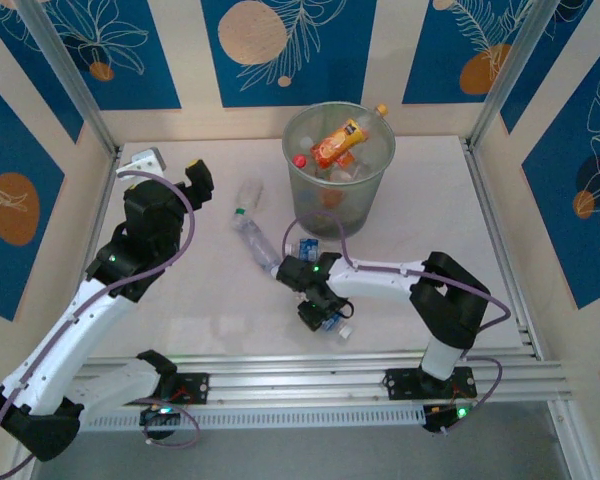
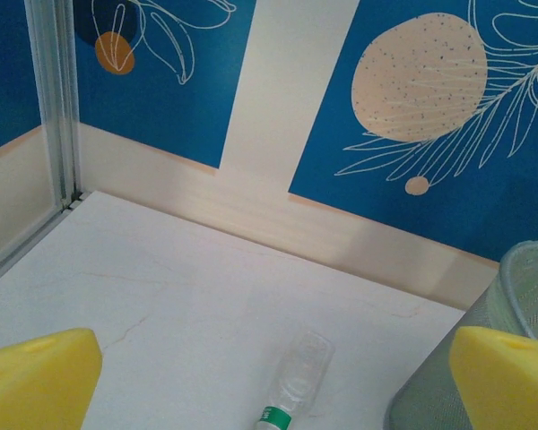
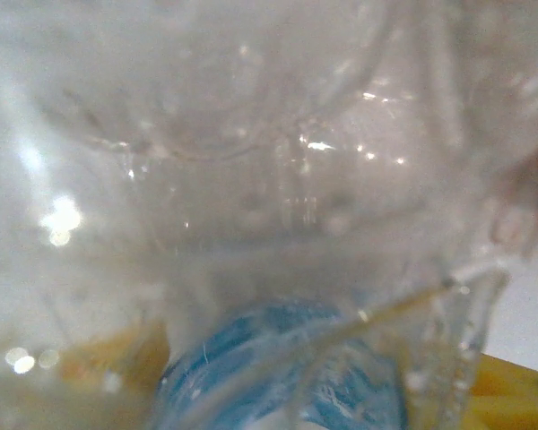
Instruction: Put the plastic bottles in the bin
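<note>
The right gripper (image 1: 318, 308) is down on the table (image 1: 200, 300) near the front middle, set over a crushed clear bottle with a blue label (image 1: 332, 322). This bottle's pale cap end pokes out to the near right of the fingers. In the right wrist view the bottle (image 3: 269, 224) sits hard against the lens, with its blue label low in the middle and a yellow finger pad (image 3: 520, 394) showing past its right side. It lies between the fingers, but whether they have clamped on it cannot be told.

The left gripper (image 1: 198, 178) hangs released over the far left of the table, its yellow pads (image 2: 36, 376) wide apart with nothing between them. Just right of it lies a clear bottle with a green collar (image 2: 294, 376).

The mesh bin (image 1: 372, 185) stands at the far middle, well apart from the right gripper, and holds several bottles – an orange-labelled one (image 1: 338, 143) lies on top. To the left of the bin and the right gripper lies a long clear bottle (image 1: 260, 245), and between them another blue-labelled bottle (image 1: 305, 248), the latter close to the bin's foot.
</note>
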You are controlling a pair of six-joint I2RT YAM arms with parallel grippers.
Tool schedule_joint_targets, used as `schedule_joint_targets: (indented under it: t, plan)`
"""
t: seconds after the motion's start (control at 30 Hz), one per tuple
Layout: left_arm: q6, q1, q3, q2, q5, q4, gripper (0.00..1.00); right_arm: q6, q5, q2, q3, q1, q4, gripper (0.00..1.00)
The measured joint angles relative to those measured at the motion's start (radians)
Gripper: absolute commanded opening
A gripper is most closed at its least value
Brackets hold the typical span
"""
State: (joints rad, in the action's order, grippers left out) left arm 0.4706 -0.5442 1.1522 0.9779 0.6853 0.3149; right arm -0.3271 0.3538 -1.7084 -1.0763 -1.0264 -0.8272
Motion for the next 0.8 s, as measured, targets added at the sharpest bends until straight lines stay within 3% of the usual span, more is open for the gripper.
schedule_joint_targets:
  t: [0.43,0.6,0.8]
  plan:
    - [0.000,0.014,0.002,0.040,-0.014,0.012,0.99,0.027,0.089,0.306,-0.320,0.009,-0.114,0.35]
    - [0.003,0.023,0.003,0.080,-0.047,0.026,0.99,0.079,0.112,0.383,-0.462,0.126,-0.057,0.34]
    - [0.003,0.032,0.008,0.113,-0.086,0.035,0.99,0.115,0.078,0.353,-0.623,0.322,0.070,0.34]
